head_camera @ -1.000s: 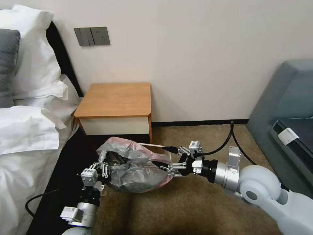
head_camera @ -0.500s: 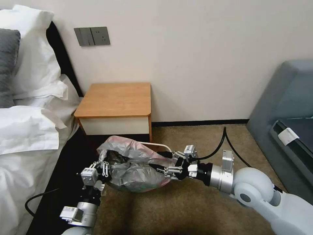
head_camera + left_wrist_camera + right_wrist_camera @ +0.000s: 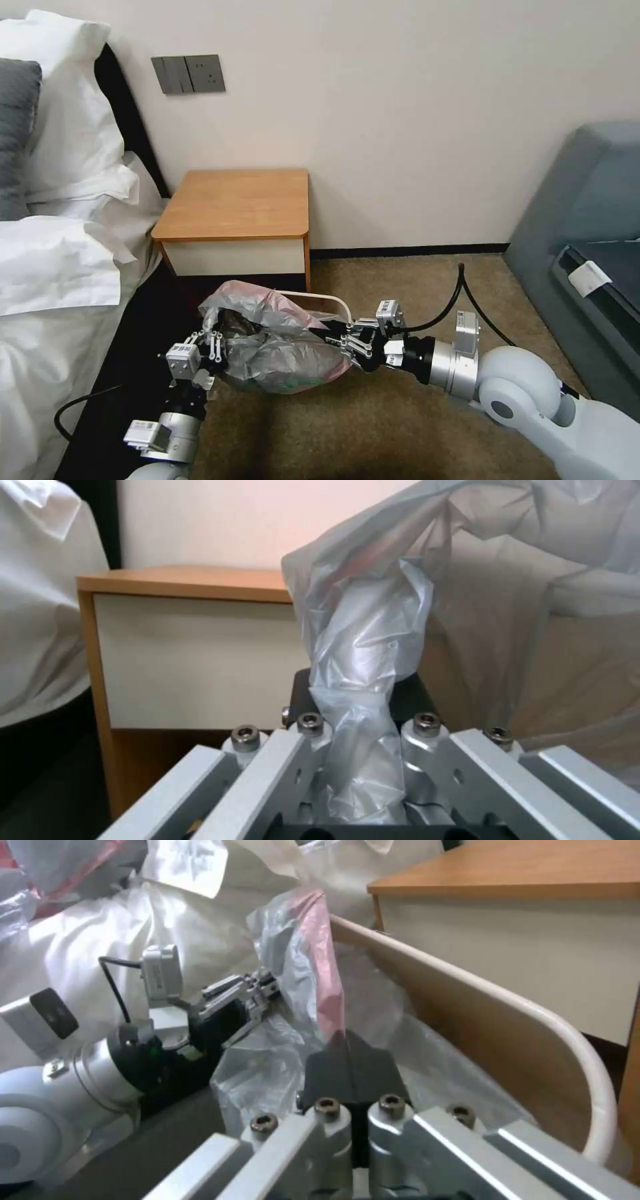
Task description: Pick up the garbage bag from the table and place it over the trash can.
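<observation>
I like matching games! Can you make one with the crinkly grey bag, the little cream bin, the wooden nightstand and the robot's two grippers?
Things
1. thin crinkly grey plastic garbage bag
2. small cream-beige plastic trash can
3. square orange-brown wooden table
4. left gripper
5. right gripper

States
A. shut on the bag at the side nearer the white bed
B. bare top, against the wall
C. draped over the bin, held at both sides
D. on the carpet before the nightstand, mostly covered
E. shut on the bag at the side nearer the grey sofa

Pairs: 1-C, 2-D, 3-B, 4-A, 5-E
</observation>
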